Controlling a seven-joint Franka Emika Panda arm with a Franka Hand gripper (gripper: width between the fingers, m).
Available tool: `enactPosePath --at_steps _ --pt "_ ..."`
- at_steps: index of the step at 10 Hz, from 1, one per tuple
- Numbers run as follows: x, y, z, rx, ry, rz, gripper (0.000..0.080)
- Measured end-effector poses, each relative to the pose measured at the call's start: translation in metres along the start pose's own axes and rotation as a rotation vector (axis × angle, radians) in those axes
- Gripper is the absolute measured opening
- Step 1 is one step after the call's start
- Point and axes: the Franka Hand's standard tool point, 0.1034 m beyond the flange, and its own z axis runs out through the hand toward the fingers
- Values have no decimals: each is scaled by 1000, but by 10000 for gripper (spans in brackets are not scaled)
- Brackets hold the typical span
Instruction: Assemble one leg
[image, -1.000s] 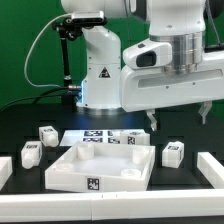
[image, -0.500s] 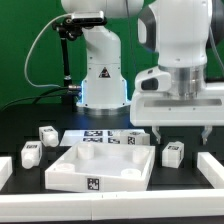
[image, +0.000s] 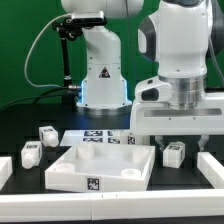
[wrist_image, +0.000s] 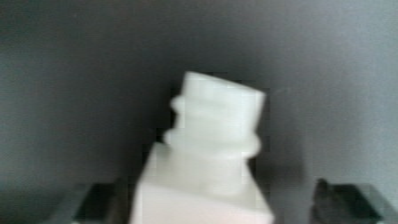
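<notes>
The leg (image: 174, 153), a small stubby white block with a tag, lies on the black table at the exterior view's right of the big white square tray-like part (image: 100, 166). My gripper (image: 181, 142) hangs just above it, jaws open, one finger on each side. In the wrist view the leg (wrist_image: 210, 140) fills the middle, its ribbed end pointing away, and sits between the two dark fingertips (wrist_image: 338, 200). The gripper (wrist_image: 214, 205) is open and does not touch the leg.
Two more small white legs (image: 46, 134) (image: 30, 155) lie at the exterior view's left of the tray-like part. The marker board (image: 105, 138) lies behind it. White bars sit at the table's left edge (image: 5, 170) and right edge (image: 212, 165). The robot base (image: 100, 80) stands behind.
The gripper has come down, from higher up to right over the leg.
</notes>
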Motion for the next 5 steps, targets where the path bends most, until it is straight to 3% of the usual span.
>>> enactPosePath --at_steps 1,3,5 --pt "0 0 0 0 0 0 335" --pt "-4 -1 0 0 -1 18 310" --pt "-46 -8 0 -3 -6 51 310"
